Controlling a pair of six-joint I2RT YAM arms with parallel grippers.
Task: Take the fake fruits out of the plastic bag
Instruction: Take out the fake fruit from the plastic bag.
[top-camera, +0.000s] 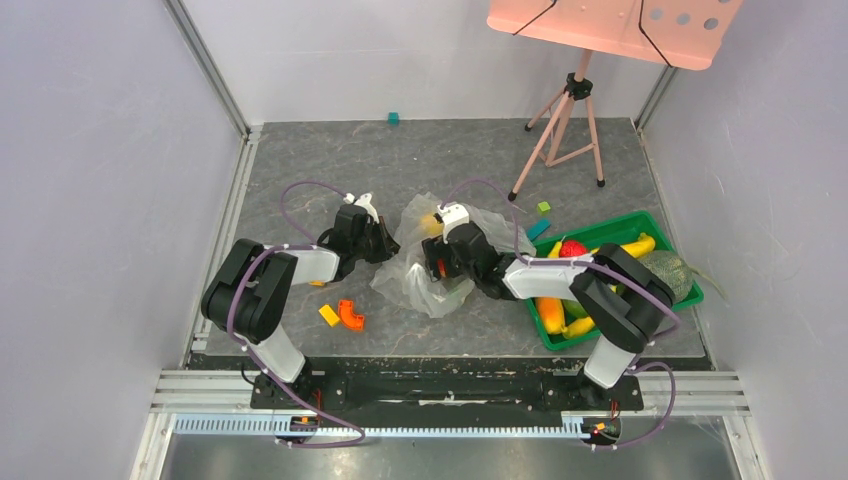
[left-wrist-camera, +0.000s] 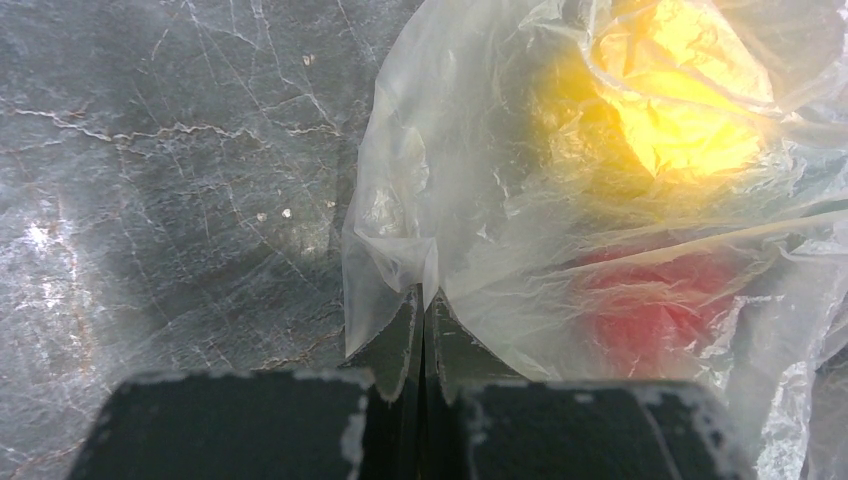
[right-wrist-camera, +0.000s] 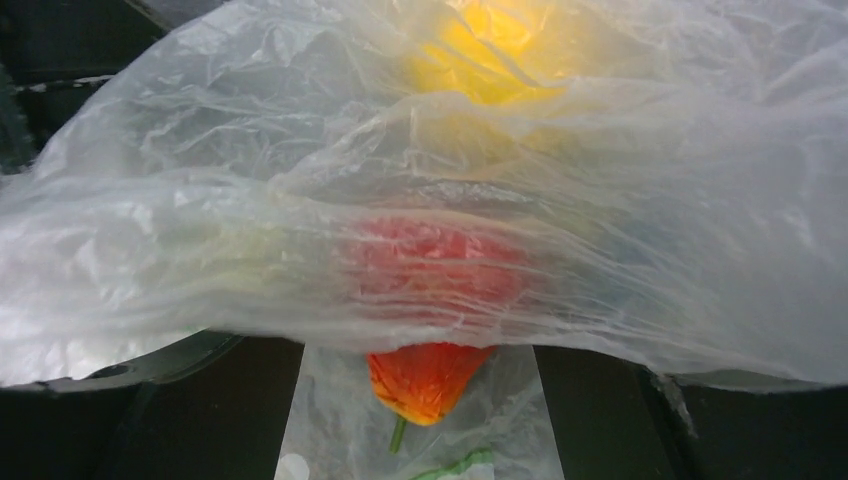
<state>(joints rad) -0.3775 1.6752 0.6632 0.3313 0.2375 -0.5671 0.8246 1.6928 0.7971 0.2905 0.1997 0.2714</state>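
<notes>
As bag (right-wrist-camera: 650, 200) drapes, fruit (right-wrist-camera: 430, 385) seemingly between right jaws

Lab test cell: plain grey panel walls (top-camera: 100, 150), aluminium rails (top-camera: 450, 425), pink tripod (top-camera: 578, 90).

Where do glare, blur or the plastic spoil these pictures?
Left wrist: yellow fruit glares through the bag, outline washed out; red fruit behind the film is a soft blur. Right wrist: the bag veils most of the frame, hazing the fruits; only an orange tip below its edge is clear. Top view: even light, sharp.
</notes>
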